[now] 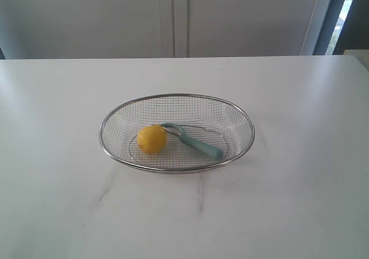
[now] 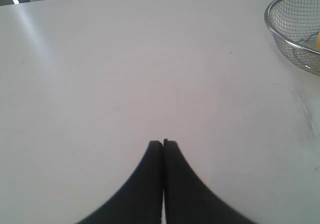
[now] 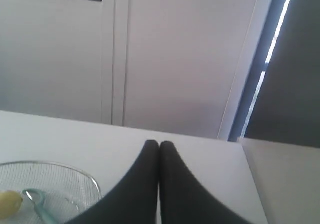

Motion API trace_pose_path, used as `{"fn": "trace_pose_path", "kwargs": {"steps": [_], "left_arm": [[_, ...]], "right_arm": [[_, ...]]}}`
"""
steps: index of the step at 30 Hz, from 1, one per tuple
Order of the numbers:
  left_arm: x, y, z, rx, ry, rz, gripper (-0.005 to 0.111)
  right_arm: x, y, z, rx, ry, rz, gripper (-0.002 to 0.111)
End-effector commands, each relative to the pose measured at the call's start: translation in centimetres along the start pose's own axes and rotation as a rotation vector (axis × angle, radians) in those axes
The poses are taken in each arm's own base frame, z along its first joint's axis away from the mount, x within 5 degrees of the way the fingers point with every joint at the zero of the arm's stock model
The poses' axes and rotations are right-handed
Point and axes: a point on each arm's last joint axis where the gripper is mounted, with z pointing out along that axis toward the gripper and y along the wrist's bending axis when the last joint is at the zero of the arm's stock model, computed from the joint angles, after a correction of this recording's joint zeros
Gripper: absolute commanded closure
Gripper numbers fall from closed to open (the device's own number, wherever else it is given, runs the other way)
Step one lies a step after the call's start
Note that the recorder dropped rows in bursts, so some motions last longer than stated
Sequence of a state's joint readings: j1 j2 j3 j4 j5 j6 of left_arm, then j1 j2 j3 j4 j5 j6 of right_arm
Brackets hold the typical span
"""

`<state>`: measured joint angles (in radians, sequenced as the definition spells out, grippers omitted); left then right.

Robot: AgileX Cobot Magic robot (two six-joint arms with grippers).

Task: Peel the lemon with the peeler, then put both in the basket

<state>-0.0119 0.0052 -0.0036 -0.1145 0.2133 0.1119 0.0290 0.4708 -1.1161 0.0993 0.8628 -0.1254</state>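
Note:
The wire mesh basket [image 1: 242, 112] stands in the middle of the white table. Inside it lies the yellow lemon [image 1: 151, 138], left of centre, with the teal peeler [image 1: 199, 144] beside it, head touching the lemon, handle pointing right. Neither arm shows in the exterior view. My left gripper [image 2: 163, 143] is shut with nothing in it, over bare table, well away from the basket [image 2: 280, 34], where a sliver of lemon [image 2: 317, 40] shows. My right gripper [image 3: 159, 143] is shut and holds nothing; the basket [image 3: 92, 184], lemon [image 3: 9, 203] and peeler [image 3: 37, 204] sit at its view's corner.
The white table [image 1: 300, 201] spreads wide around the basket, with faint grey smudges in front of it. A pale wall with cabinet panels [image 1: 173, 17] stands behind the far edge. A dark window frame [image 1: 340, 17] is at the back right.

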Motion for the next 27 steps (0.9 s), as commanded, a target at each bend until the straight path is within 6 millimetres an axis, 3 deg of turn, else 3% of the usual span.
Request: {"fn": "trace_pose_path", "kwargs": {"steps": [1,4,16,27], "left_arm": [[0.0,0.0,0.0,0.002,-0.007,-0.01,0.107],[0.0,0.0,0.0,0.001,-0.013,-0.01,0.107],[0.0,0.0,0.0,0.001,-0.012,-0.01,0.107],[0.0,0.0,0.0,0.001,-0.012,-0.01,0.107]], "right_arm": [[3.6,0.1,1.2,0.004,0.093,0.002,0.108],[5.4,0.2,0.9,0.002,0.117,0.004,0.108],[8.6,0.7,-2.2,0.007,0.037,-0.003,0.108],[8.8,0.7,-2.2,0.007,0.036,-0.003,0.108]]}}
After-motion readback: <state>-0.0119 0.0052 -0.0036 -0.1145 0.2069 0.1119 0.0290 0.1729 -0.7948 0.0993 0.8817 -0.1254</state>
